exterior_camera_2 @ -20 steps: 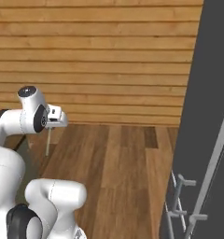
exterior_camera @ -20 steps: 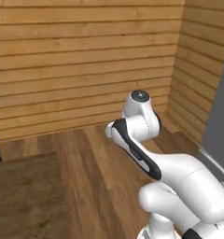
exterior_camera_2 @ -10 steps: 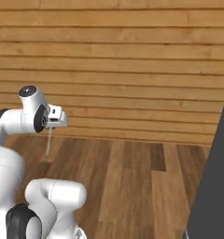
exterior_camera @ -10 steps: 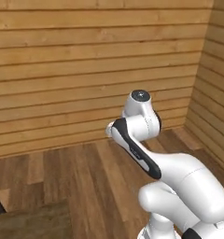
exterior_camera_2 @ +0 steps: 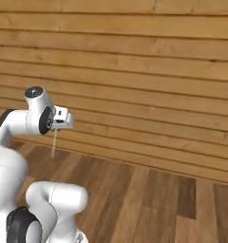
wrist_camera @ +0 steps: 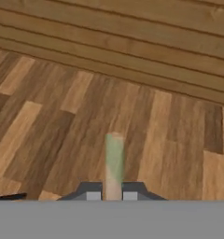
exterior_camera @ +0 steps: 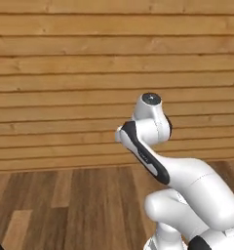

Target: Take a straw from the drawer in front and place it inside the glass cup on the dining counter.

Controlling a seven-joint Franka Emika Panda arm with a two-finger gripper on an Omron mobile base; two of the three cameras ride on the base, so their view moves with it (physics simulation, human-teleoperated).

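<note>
My gripper [wrist_camera: 113, 195] is shut on the straw [wrist_camera: 114, 164], a thin pale yellow-green stick that runs out from between the two finger tips in the hand view. From the right base view the straw [exterior_camera_2: 53, 143] hangs straight down below the hand, high above the plank floor. The arm is folded close to the base, and in the left base view its white links hide the hand. The drawer, the glass cup and the dining counter are out of view.
A wall of horizontal wooden planks [exterior_camera: 80, 78] fills the back in both base views. Below it lies a wooden plank floor [exterior_camera_2: 149, 204] in mixed light and dark boards.
The whole picture has shifted sideways, so the base has turned: the dark tall unit at the right and the side wall have left the views. The arm has swung slightly to the right, and the straw is still held.
</note>
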